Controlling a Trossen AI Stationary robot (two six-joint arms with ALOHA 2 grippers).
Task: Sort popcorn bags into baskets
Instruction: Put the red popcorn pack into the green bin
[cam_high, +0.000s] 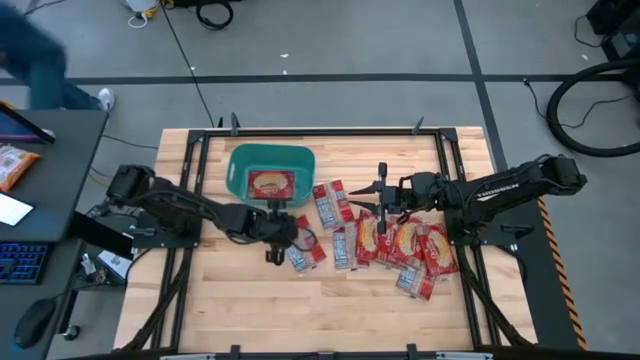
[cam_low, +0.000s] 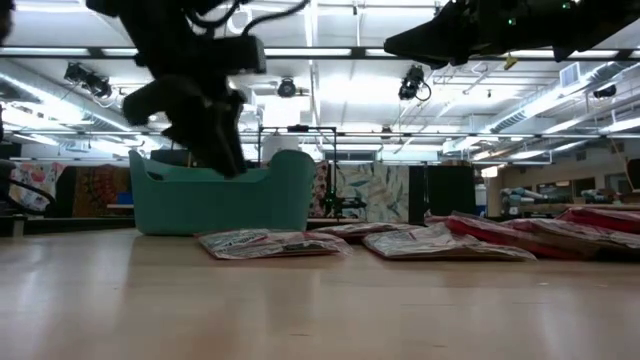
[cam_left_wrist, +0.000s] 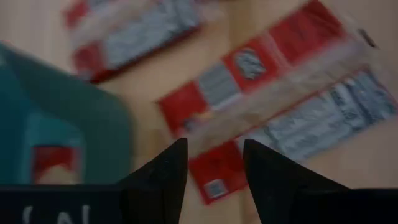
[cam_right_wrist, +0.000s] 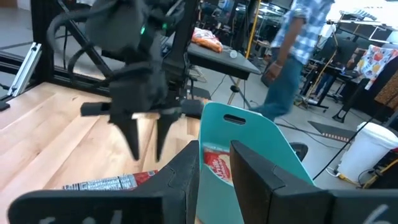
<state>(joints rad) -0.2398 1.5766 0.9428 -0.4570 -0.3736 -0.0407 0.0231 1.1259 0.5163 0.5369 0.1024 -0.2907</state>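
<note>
Blond wooden table (cam_high: 330, 300), workshop beyond.

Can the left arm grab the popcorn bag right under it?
Probably yes. The left gripper hangs open just above a bag lying flat on the table, with nothing over it; the basket stands off to the side.

Overhead, table-level, two wrist views.

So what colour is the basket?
Teal, plain solid walls; the basket shows best in the high view.
</note>
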